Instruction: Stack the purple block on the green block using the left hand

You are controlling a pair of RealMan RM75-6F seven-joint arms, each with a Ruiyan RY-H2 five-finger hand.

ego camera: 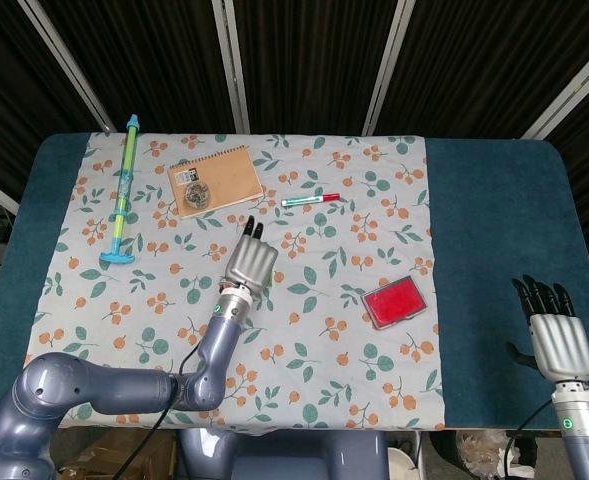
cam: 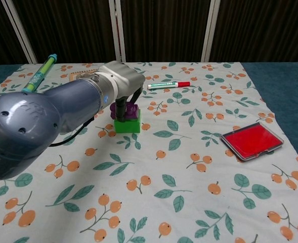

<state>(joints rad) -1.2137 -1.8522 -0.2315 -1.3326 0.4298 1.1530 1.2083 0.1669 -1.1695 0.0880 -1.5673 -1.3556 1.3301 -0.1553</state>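
In the chest view the purple block (cam: 132, 112) sits on top of the green block (cam: 127, 126) on the floral cloth. My left hand (cam: 119, 83) reaches over them from the left; a dark finger lies against the purple block's front and another behind it, pinching it. In the head view the left hand (ego camera: 251, 262) covers both blocks, so neither shows there. My right hand (ego camera: 559, 342) hovers over the table's near right edge with fingers straight and apart, holding nothing.
A red flat case (cam: 252, 140) lies to the right of the blocks. A red-and-green marker (cam: 168, 85) lies behind them. A brown notebook (ego camera: 214, 180) and a long teal tool (ego camera: 124, 190) lie at the far left. Bare blue table (ego camera: 494, 220) spans the right.
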